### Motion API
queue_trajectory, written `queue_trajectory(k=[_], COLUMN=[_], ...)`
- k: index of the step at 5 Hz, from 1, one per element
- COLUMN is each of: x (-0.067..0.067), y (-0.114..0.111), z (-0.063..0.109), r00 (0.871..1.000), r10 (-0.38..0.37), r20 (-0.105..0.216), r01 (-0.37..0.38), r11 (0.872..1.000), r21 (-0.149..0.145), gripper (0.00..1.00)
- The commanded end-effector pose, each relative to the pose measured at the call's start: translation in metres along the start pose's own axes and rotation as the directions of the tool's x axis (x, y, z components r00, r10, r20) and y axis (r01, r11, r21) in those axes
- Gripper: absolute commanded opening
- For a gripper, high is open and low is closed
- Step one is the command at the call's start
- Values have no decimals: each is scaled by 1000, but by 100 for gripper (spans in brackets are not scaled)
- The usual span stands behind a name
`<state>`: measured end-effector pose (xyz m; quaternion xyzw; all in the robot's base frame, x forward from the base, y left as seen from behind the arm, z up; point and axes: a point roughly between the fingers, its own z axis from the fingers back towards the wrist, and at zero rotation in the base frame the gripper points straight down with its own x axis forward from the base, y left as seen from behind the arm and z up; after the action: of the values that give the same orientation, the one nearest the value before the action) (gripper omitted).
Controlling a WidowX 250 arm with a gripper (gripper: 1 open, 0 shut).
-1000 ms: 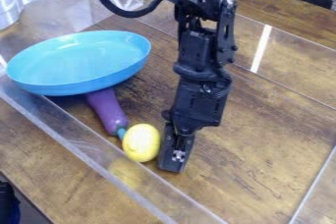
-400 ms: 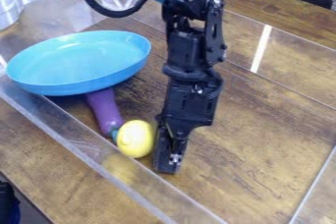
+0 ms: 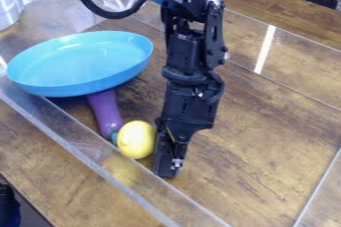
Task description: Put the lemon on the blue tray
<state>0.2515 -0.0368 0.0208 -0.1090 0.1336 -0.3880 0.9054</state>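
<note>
The small yellow lemon (image 3: 132,139) lies on the wooden table, just below the purple eggplant (image 3: 106,112). My gripper (image 3: 166,161) points steeply down at the table right beside it, its dark fingers together. The lemon rests against the gripper's left side, and its right edge is hidden behind the fingers. I see nothing held between the fingers. The wide light-blue tray (image 3: 80,62) sits at the upper left, apart from the gripper, with the eggplant's wide end reaching under its rim.
A clear plastic wall (image 3: 80,161) runs diagonally along the table's near-left edge, close to the lemon. A black cable loop (image 3: 114,2) hangs behind the arm at the top. Bare wood spreads to the right of the arm.
The gripper has closed and rolled a little while moving a little to the left. The lemon has been nudged slightly to the left, toward the eggplant.
</note>
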Motion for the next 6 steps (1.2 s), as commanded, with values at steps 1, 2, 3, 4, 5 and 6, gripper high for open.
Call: queue_trajectory(k=[1,2,3,4,5,6], x=[2,6,9,5,2,-2], y=[0,2,1,11,21,30], z=[29,26,21,19,18,18], r00=[999,999,999,999,999,999], r10=[-24,-31,-38,-38,-35,-33], r20=[48,40,32,29,28,27], r01=[21,28,35,35,32,30], r11=[998,997,995,995,995,994], r21=[67,79,88,93,99,103], gripper=[0,0,0,0,0,0])
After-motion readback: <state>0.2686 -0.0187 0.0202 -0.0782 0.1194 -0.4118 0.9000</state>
